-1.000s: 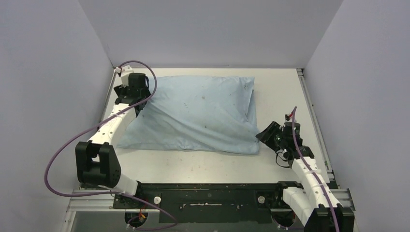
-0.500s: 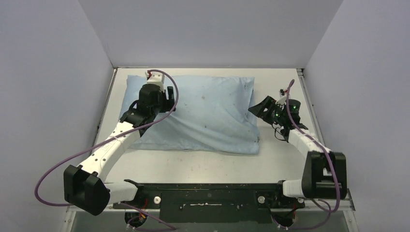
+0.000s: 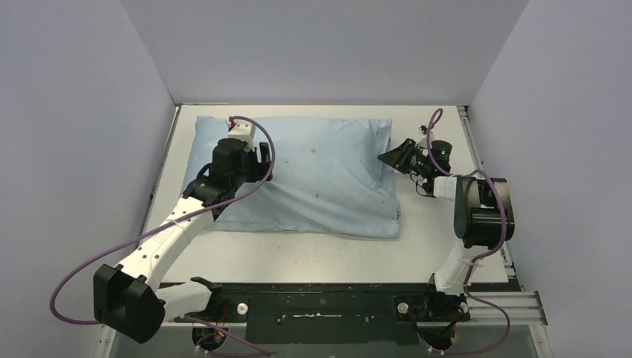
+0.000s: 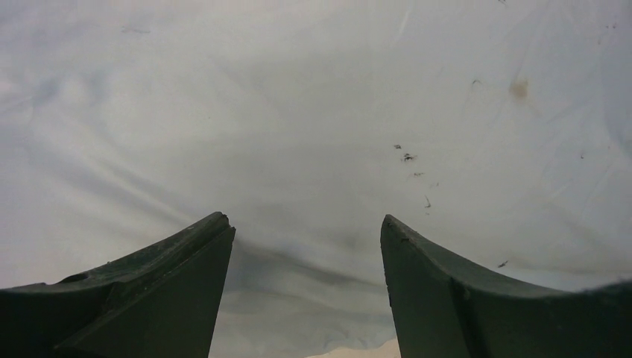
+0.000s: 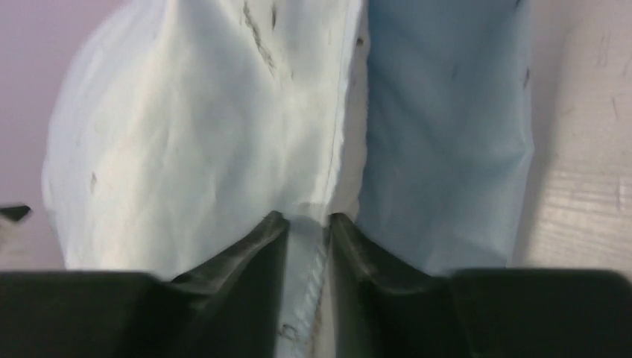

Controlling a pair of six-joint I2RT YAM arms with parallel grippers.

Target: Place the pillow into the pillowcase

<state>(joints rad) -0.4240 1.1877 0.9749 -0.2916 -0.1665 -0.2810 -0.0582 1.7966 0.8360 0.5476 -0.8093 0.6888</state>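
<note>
Two robot arms rise from the near edge of a pale table. On the far half of the table lies the pillowcase, light blue, wrinkled and plumped out full. Its long axis runs left to right, parallel to the near edge, and its stitched hem is at the right end. The pillow is inside and hidden, and none of its white cloth can be picked out for certain.

The left gripper reaches over the left part of the pillowcase. In its wrist view its jaws are spread wide and hold nothing, with blue cloth filling the space beyond them. Whether the tips press on the cloth cannot be told.

The right gripper meets the far right end. Its wrist view shows the jaws drawn nearly together, pinching the stitched hem between them.

Small dark specks and one brownish spot mark the cloth.
</note>
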